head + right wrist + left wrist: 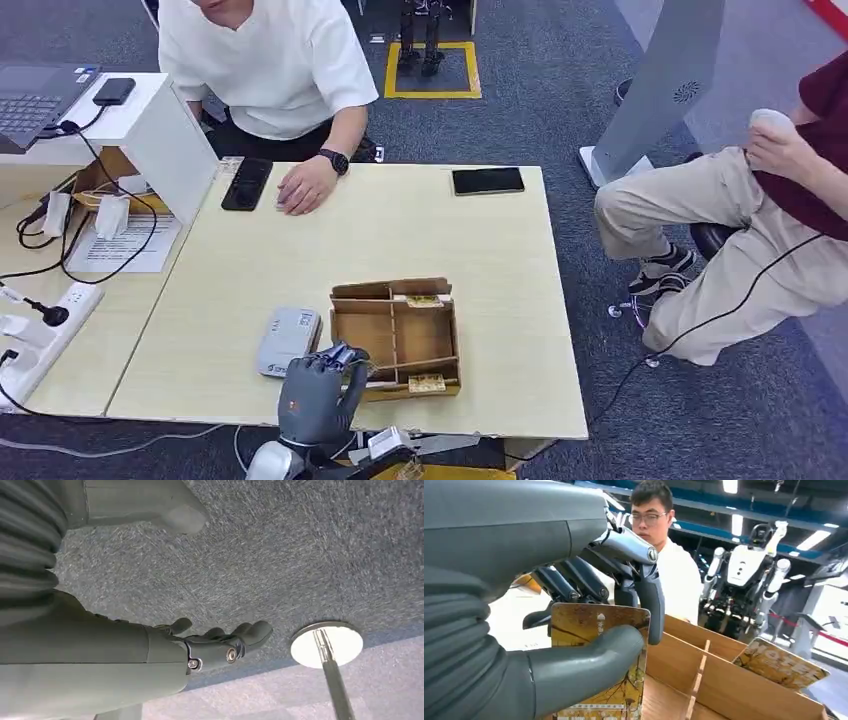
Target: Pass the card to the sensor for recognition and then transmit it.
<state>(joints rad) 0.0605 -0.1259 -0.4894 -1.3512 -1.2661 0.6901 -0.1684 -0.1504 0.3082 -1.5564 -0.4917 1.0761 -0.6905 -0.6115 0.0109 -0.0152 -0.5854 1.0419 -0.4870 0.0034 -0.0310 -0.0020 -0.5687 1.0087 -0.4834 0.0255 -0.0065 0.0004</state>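
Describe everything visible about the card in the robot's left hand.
The card is a flat rectangle printed in brown and yellow with a tree-like picture, a small white mark near one edge and a pale strip at the other. The left hand pinches it, thumb across the printed face, dark fingers behind. It stands roughly upright at the open cardboard box, by the grey sensor.

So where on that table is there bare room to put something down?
Widest bare stretch: mid-table, between the person's hand, the black phone and the cardboard box. Also right of the box. Crowded: the near edge, where the left hand holds a card beside the grey sensor.
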